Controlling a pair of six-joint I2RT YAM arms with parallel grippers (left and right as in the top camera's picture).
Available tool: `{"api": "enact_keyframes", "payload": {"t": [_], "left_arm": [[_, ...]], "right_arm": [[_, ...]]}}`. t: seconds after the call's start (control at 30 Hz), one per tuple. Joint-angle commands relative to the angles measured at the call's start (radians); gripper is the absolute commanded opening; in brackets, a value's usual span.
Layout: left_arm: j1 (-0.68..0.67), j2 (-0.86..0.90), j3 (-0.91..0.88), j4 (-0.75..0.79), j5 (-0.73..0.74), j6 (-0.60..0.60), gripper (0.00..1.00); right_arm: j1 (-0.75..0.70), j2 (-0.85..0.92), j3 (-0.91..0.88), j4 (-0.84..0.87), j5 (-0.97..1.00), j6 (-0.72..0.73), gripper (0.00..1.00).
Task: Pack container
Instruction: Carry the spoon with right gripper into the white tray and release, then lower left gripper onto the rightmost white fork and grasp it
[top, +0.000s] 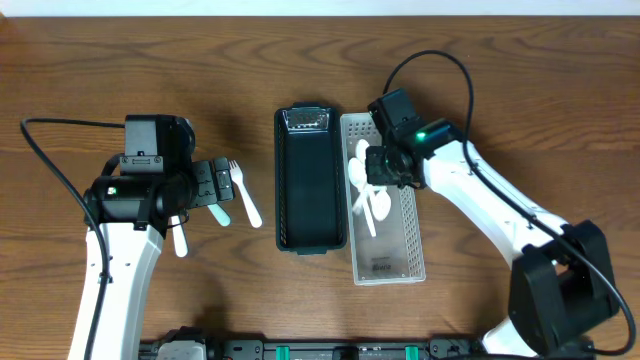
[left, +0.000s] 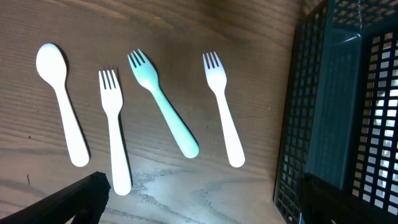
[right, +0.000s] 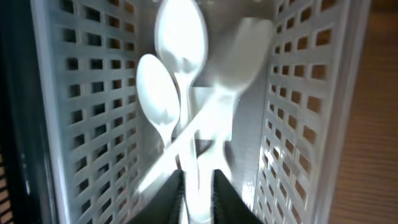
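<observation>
A black mesh basket (top: 310, 235) stands mid-table with a white mesh basket (top: 410, 240) touching its right side. My right gripper (top: 381, 168) is inside the white basket, letting go of the handle of a white spoon (right: 181, 34); the jaws (right: 198, 193) are low in the right wrist view. Three more white spoons (right: 158, 93) lie crossed under it. My left gripper (top: 213, 187) is open and empty, hovering (left: 199, 208) over a white spoon (left: 57, 93), two white forks (left: 115, 134) (left: 224, 112) and a teal fork (left: 165, 109) on the table.
The black basket's wall (left: 323, 106) is close on the right of the left gripper. The black basket has a shiny patch (top: 307, 121) at its far end. Cables run from both arms across the wooden table (top: 520, 100).
</observation>
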Motion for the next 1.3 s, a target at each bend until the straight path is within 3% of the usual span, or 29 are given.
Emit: {"api": "enact_keyframes", "payload": {"t": [0.0,0.17,0.37,0.6,1.0,1.27], "left_arm": [[0.000,0.002,0.019,-0.002,0.003,-0.005,0.98],[0.000,-0.002,0.021,-0.003,0.003,-0.006,0.98],[-0.007,-0.002,0.086,-0.007,0.002,-0.112,0.98],[-0.035,0.105,0.183,-0.006,-0.079,-0.309,0.98],[-0.035,0.551,0.183,0.075,-0.075,-0.372,0.98],[-0.035,0.731,0.183,0.140,-0.038,-0.360,0.98]], "right_arm": [[0.009,-0.010,0.006,0.008,0.016,-0.013,0.31],[0.003,-0.051,0.079,-0.019,0.103,-0.061,0.33],[-0.080,-0.173,0.193,-0.070,0.185,-0.129,0.59],[-0.278,-0.243,0.196,-0.152,0.115,-0.182,0.72],[-0.354,-0.208,0.189,-0.236,0.109,-0.185,0.73],[-0.355,-0.208,0.188,-0.247,0.109,-0.185,0.73]]}}
